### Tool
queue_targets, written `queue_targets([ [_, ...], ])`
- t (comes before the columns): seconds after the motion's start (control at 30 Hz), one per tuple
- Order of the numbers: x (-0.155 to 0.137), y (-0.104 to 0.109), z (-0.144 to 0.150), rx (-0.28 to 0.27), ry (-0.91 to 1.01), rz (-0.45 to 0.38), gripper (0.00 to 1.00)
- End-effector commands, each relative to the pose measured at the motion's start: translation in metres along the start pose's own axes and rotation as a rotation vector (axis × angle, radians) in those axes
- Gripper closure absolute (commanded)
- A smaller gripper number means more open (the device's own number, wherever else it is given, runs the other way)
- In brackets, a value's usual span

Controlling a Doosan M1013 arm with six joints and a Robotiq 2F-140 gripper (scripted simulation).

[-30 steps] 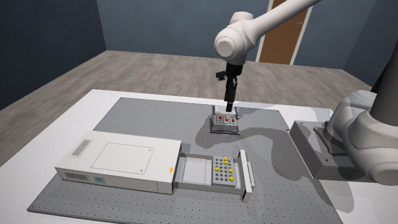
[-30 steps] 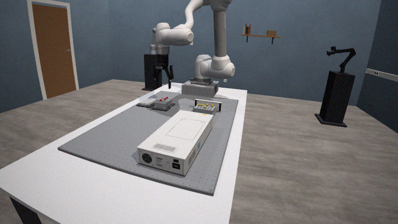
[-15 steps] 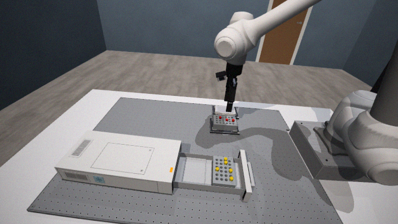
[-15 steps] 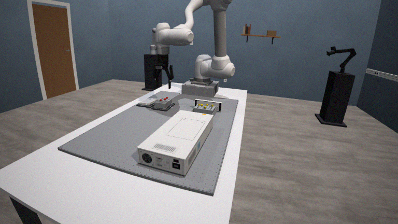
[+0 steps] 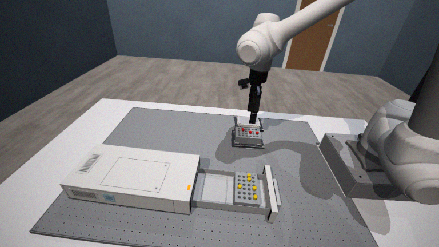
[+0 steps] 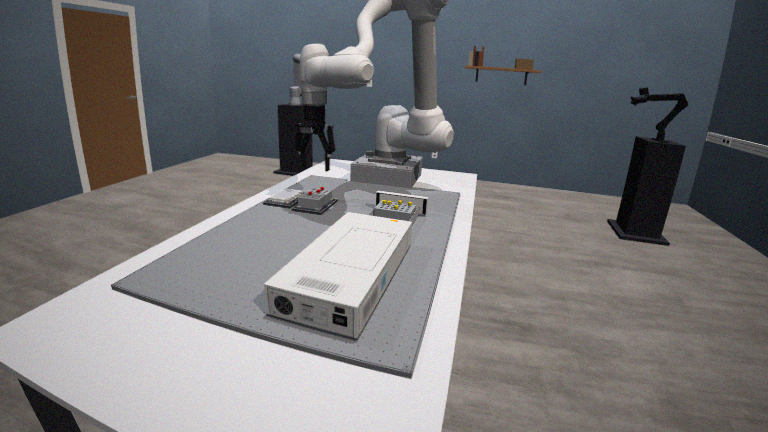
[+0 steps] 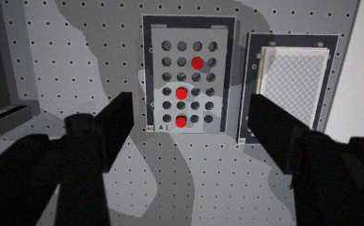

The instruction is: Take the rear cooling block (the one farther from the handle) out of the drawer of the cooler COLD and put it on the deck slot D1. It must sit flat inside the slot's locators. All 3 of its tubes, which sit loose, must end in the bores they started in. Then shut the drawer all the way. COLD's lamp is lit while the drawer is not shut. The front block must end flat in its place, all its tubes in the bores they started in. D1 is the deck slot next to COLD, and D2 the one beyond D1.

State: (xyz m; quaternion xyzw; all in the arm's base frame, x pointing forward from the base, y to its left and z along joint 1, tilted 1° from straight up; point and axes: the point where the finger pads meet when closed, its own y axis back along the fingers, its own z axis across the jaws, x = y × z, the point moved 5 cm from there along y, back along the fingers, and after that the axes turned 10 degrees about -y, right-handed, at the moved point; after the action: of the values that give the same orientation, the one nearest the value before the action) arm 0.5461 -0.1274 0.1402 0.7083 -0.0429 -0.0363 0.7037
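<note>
The rear block (image 5: 247, 138) (image 6: 313, 201) (image 7: 188, 53), grey with three red-capped tubes, sits on slot D1 (image 5: 247, 146) (image 7: 148, 71). It looks flat and inside the slot's edges. My gripper (image 5: 252, 122) (image 6: 313, 161) (image 7: 191, 109) is open and empty, above the block and apart from it. The front block (image 5: 247, 200) (image 6: 395, 213), with several yellow-capped tubes, sits near the handle end of the drawer (image 5: 224, 206). The drawer stands out of the cooler COLD (image 5: 134, 172) (image 6: 339, 252), its rear place empty. COLD's lamp (image 5: 188, 187) (image 6: 394, 220) is lit orange. The tubes' bore depth is hard to tell.
Slot D2 (image 7: 251, 85) lies beyond D1 and holds a white, textured-top piece (image 5: 242, 120) (image 6: 282, 198) (image 7: 293, 75). The drawer's front panel (image 5: 271, 192) (image 6: 419, 199) faces the robot's base block (image 5: 338, 166) (image 6: 385, 172).
</note>
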Motion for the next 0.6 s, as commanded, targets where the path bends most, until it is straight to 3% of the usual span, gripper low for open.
queue_targets([
  [0.0,0.001,0.002,0.0,0.0,-0.002,0.003,0.34],
  [0.1,0.001,0.002,0.0,0.0,-0.002,0.003,0.34],
  [0.13,-0.003,0.002,-0.003,0.001,0.032,0.004,0.9],
  [0.57,-0.029,-0.001,-0.048,-0.002,0.381,0.006,0.9],
])
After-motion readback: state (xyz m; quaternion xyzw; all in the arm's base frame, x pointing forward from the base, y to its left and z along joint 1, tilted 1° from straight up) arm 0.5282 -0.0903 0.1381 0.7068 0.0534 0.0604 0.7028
